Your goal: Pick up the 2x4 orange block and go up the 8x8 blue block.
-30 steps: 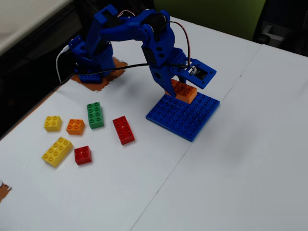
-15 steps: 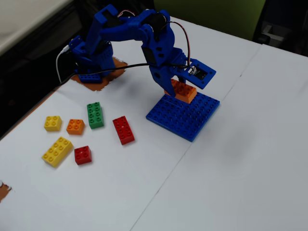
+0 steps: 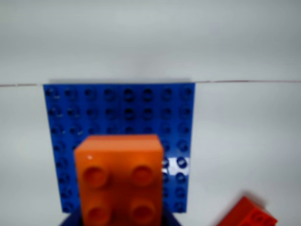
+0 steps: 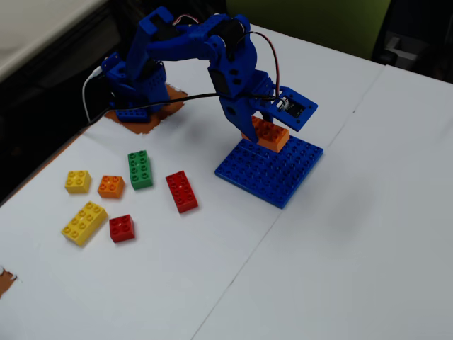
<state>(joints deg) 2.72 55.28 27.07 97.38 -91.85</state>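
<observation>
One pincer (image 4: 263,132) is gripping the 2x4 orange block (image 4: 267,133), closed around it, over the 8x8 blue block (image 4: 272,170).

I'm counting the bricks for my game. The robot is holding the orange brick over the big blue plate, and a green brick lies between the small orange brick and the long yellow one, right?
Almost. In the fixed view the green brick lies between the small orange brick and the long red brick, not the long yellow one. The gripper does hold the orange brick over the blue plate.
</observation>
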